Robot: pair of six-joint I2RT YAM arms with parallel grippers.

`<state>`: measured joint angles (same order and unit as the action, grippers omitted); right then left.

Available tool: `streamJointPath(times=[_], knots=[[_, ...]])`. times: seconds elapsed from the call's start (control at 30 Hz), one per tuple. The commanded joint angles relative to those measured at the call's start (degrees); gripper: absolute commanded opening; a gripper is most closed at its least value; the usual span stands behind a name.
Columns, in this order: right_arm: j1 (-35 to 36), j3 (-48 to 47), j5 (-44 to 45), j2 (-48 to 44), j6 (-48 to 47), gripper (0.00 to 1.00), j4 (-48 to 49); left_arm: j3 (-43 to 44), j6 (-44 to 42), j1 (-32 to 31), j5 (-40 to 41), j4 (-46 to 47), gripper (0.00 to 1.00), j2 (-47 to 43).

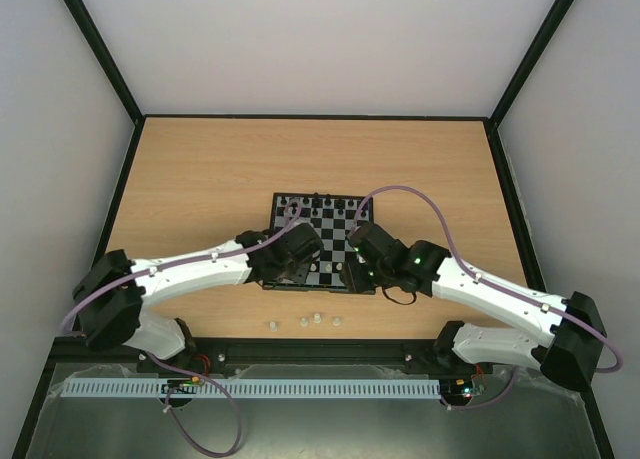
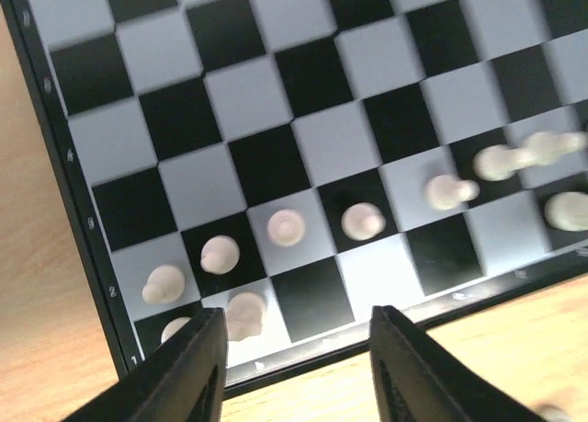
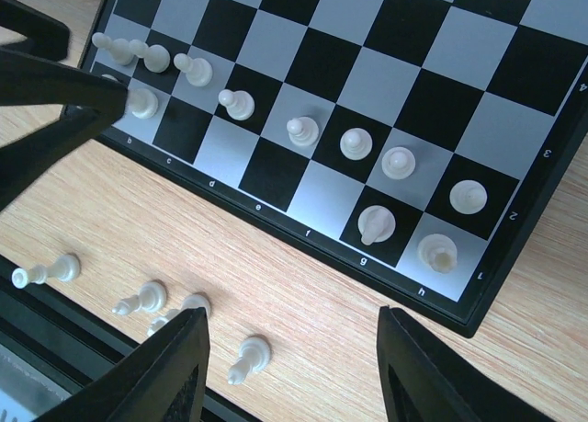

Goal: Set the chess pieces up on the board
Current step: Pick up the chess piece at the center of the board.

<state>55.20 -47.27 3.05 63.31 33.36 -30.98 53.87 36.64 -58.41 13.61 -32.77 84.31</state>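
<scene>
The chessboard [image 1: 330,229] lies mid-table, with black pieces along its far edge. White chess pieces stand on its two near rows, seen in the left wrist view [image 2: 287,227] and the right wrist view [image 3: 303,131]. Several more white pieces stand loose on the wood in front of the board [image 1: 318,319], also in the right wrist view [image 3: 250,356]. My left gripper [image 2: 296,367] is open and empty over the board's near left corner. My right gripper [image 3: 292,371] is open and empty above the wood just in front of the board's near right edge.
The board's black rim [image 3: 303,247] runs between the loose pieces and the board squares. A black rail [image 1: 320,351] borders the table's near edge. Both arms meet over the board's near edge [image 1: 300,254].
</scene>
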Motion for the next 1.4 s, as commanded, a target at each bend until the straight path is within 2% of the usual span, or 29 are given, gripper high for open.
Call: streamJointPath(times=[0.0,0.17,0.4,0.6,0.8,1.0,1.1,1.27,1.37], knots=[[0.3,0.7,-0.6,1.0,-0.8,0.52,-0.8,3.6,0.8,-1.8,1.9,-3.0,0.50,-5.0],[1.4,0.7,-1.3,2.0,-0.2,0.62,-0.8,1.1,2.1,-3.5,3.1,-2.3,0.71,-13.1],[7.7,1.7,0.9,3.0,4.7,0.77,-0.6,-6.1,5.6,-4.2,3.4,-0.9,0.98,-26.2],[13.1,3.3,3.8,2.3,10.1,0.82,-0.1,-10.7,8.1,-4.4,3.4,-1.6,0.99,-34.2],[15.5,3.3,5.6,2.8,13.4,0.83,-0.6,-12.8,8.9,-4.4,3.5,-2.1,0.99,-38.4],[16.7,2.2,6.7,4.1,14.7,0.76,-1.4,-12.8,8.6,-4.4,3.2,-1.8,0.99,-38.1],[18.5,2.0,7.7,5.9,15.9,0.65,-2.2,-13.0,8.6,-4.4,3.1,-1.7,0.99,-38.4],[22.6,0.4,10.1,10.5,18.6,0.54,-4.0,-13.2,8.5,-4.4,2.9,-1.5,0.99,-38.7],[23.8,0.2,10.2,12.7,19.5,0.42,-4.2,-13.2,8.4,-4.4,2.8,-1.4,0.99,-38.4]])
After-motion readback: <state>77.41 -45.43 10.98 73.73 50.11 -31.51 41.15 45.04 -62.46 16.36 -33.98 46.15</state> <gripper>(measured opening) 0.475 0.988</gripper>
